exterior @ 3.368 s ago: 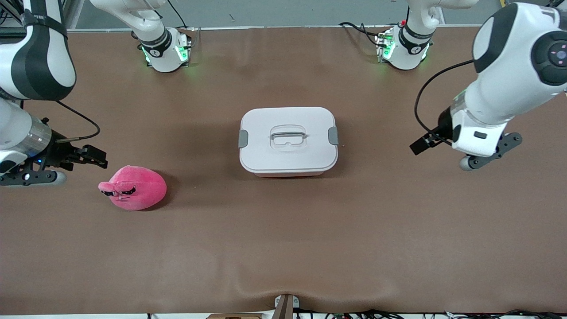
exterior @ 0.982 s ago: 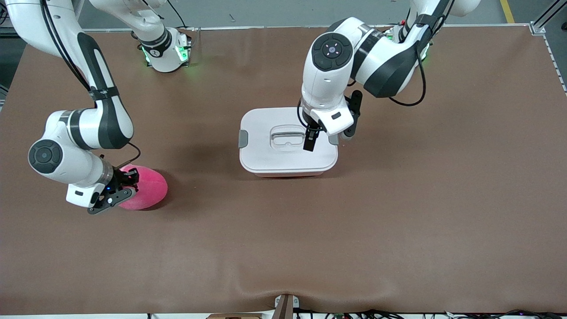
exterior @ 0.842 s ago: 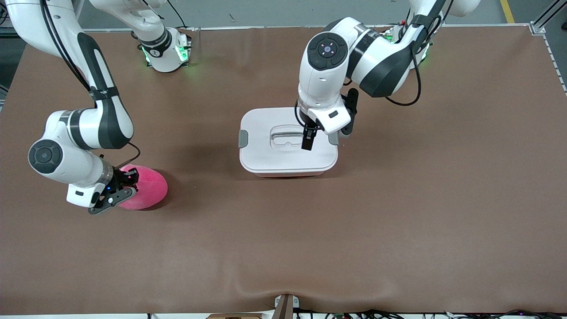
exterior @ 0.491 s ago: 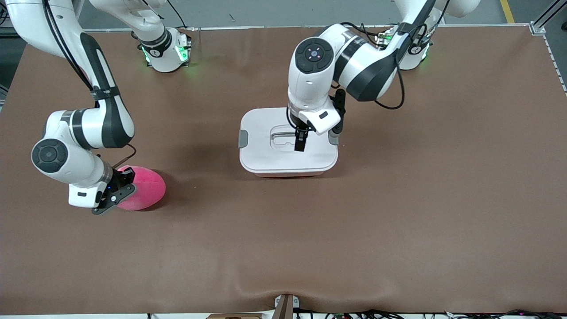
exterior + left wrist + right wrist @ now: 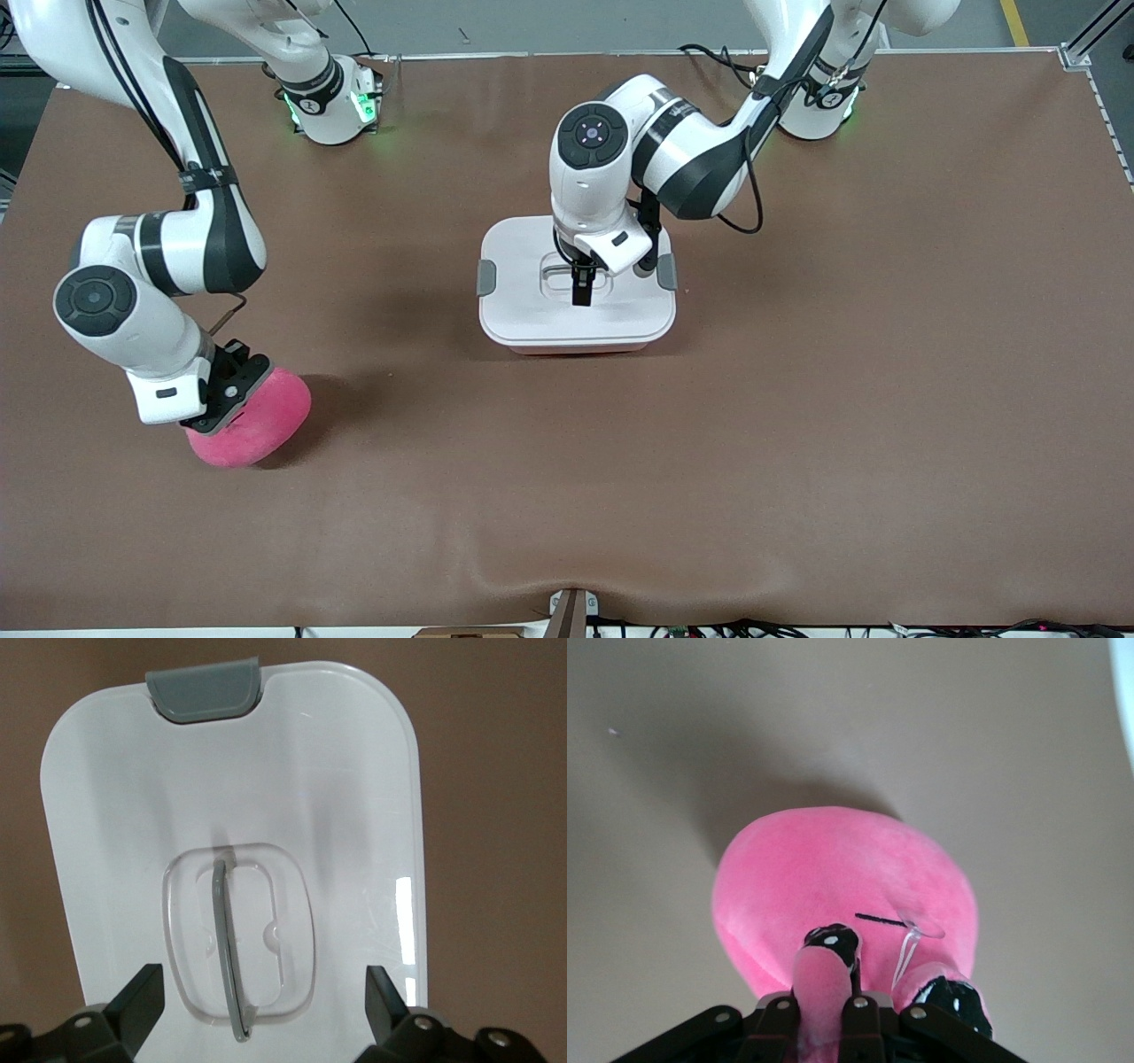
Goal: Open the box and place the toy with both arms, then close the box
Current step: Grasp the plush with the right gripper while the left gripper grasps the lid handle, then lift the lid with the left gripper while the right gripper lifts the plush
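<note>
Front view shows the box [image 5: 576, 283] in the middle of the table [image 5: 797, 399], its white lid [image 5: 532, 310] on and both grey end clips [image 5: 485, 277] in place, so opening has not begun. The left gripper [image 5: 581, 288] hangs straight down over the lid's recessed handle [image 5: 560, 271], and the left wrist view explains the pose: its two fingers [image 5: 137, 1005] are spread wide and stand on either side of the handle [image 5: 226, 948], whose thin grey bar runs through the gap between them, so that pressing them together would pinch the bar for a lift. They do not yet appear to touch it. Nearer the right arm's end of the table and closer to the camera than the box, the right gripper [image 5: 221, 399] is clamped on the toy [image 5: 252, 425]; the right wrist view shows the fingers pressed together on a pink nub at the toy's [image 5: 846, 895] eye end, beside one black-marked eye [image 5: 943, 992], a small fold that a narrow gripper can hold where the round body would slip. A shadow lies on the table below the toy in that view, which suggests it is lifted, though I cannot tell for sure. Holding the toy well apart from the box looks sensible, since the lid must come off before anything goes in.
</note>
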